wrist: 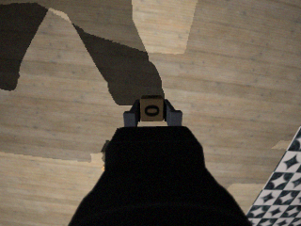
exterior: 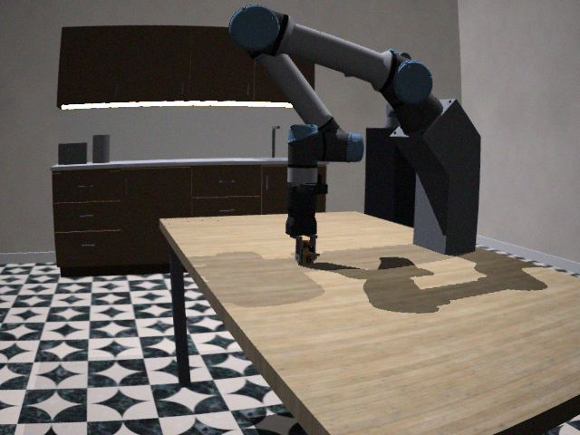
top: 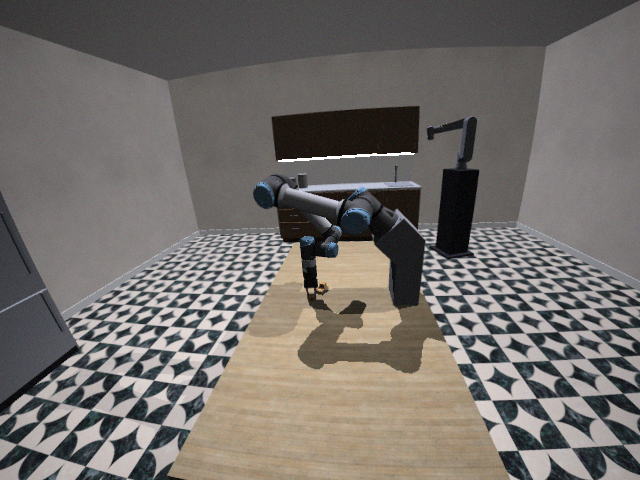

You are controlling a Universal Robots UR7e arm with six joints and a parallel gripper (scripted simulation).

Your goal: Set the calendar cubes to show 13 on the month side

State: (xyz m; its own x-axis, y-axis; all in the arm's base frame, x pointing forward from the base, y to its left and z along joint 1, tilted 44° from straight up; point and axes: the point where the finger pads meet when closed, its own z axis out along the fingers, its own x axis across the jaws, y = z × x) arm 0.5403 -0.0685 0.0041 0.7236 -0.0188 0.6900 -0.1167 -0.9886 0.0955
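Wooden-looking cube [top: 311, 297] [exterior: 308, 258] [wrist: 151, 109], 0 up, stands on table [top: 336, 413] [exterior: 398, 351] [wrist: 245, 85], gripper [top: 311, 295] [exterior: 306, 255] [wrist: 151, 105] closed on its sides. Risk: shallow or off-centre bite could let it twist on lifting, spoiling digit orientation.

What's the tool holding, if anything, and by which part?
The cube showing 0 is within the tool, fingers at two opposite sides; whether gripped cannot be told.

Top: elevated, distant, facing kitchen wall. Exterior: nearer, oblique, same wall. Wrist: close, downward. All share tabletop [top: 336, 413] [exterior: 421, 355] [wrist: 245, 75].
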